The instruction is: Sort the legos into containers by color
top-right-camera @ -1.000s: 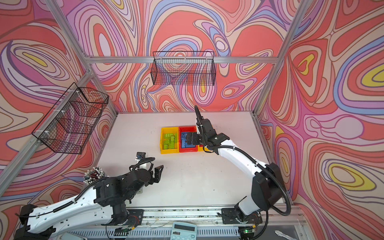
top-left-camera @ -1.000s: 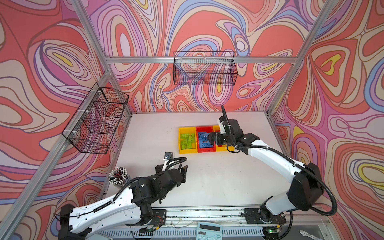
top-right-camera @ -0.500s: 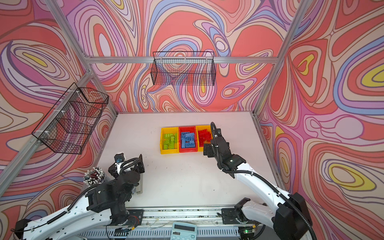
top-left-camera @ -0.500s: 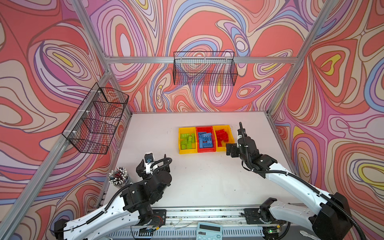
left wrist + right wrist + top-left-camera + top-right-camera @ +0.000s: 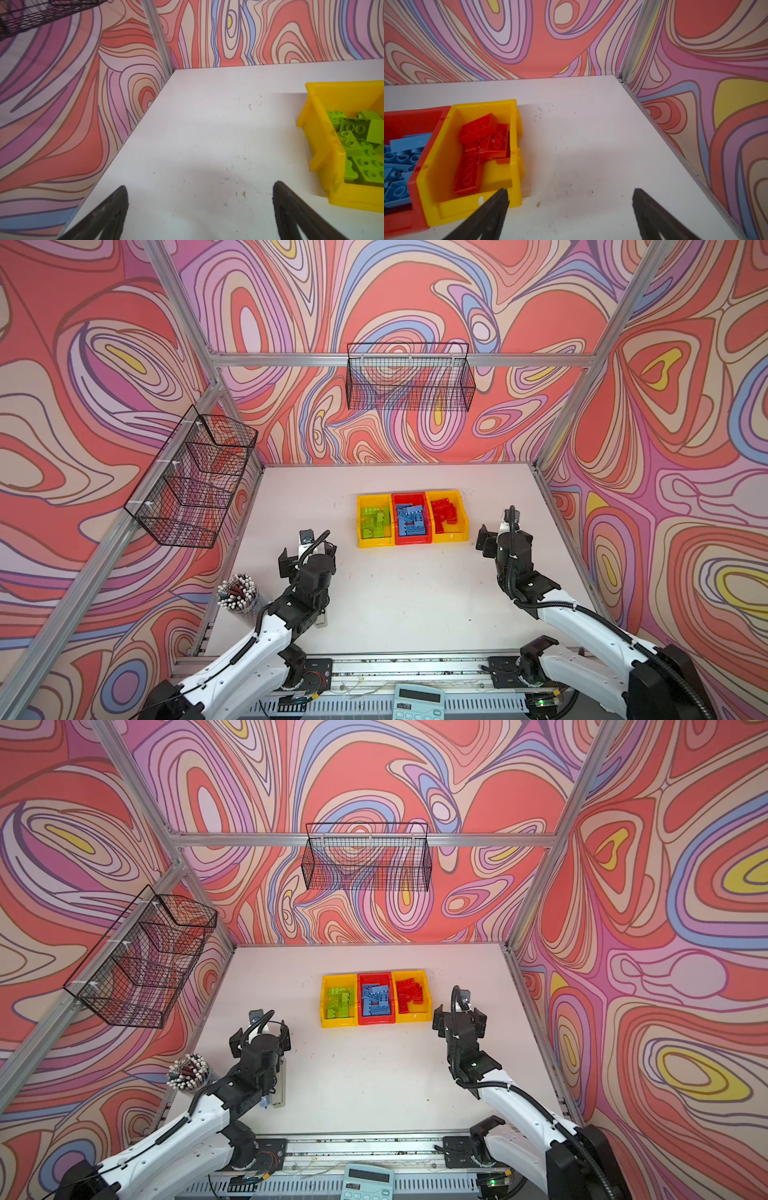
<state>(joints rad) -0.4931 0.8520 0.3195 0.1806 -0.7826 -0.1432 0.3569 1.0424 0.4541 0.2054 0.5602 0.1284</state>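
Note:
Three containers stand side by side mid-table in both top views: a yellow bin (image 5: 374, 542) with lime green legos (image 5: 375, 521), a red bin (image 5: 409, 540) with blue legos (image 5: 411, 520), and a yellow bin (image 5: 451, 536) with red legos (image 5: 444, 510). My left gripper (image 5: 307, 558) hovers open and empty, left of and nearer than the bins. My right gripper (image 5: 500, 537) is open and empty just right of the red-lego bin. The left wrist view shows green legos (image 5: 357, 141) beside my open left gripper (image 5: 200, 185). The right wrist view shows red legos (image 5: 481, 137) beside my open right gripper (image 5: 570, 190).
Black wire baskets hang on the back wall (image 5: 409, 377) and the left wall (image 5: 195, 477). A cup of pens (image 5: 237, 593) stands at the table's left edge by my left arm. A calculator (image 5: 417, 701) lies on the front rail. Aluminium frame posts bound the table.
My right arm has pulled back from over the bins toward the front right. My left arm has swung left and turned its gripper toward the back wall. Both grippers stayed open.

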